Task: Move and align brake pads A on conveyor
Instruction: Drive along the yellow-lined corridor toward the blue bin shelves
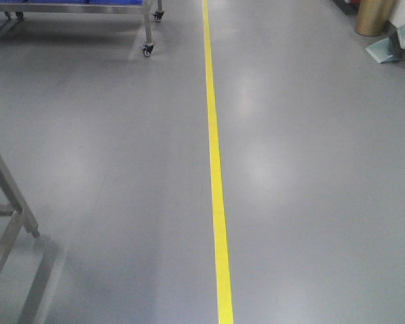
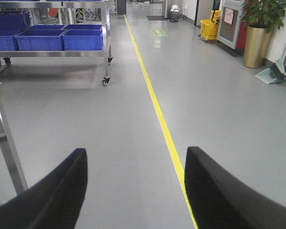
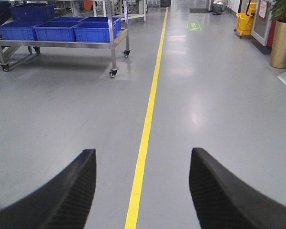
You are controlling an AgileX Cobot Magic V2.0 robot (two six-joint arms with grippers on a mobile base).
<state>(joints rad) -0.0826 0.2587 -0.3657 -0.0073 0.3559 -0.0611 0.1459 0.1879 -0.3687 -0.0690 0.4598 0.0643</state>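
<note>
Front view floorward; wrist views forward, low; shared yellow line [image 1: 216,175].

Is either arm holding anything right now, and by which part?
Nothing is held. The left gripper and right gripper both have jaws wide apart, with only bare floor and the yellow line visible between them.

A smooth, faintly glossy grey floor [image 1: 310,202] carries a glossy yellow line [image 1: 216,169] past a shiny steel trolley [image 3: 62,44], blue plastic crates [image 3: 57,31] and the matt black, finely textured fingers [image 3: 71,195] of the right gripper [image 3: 143,152].
</note>
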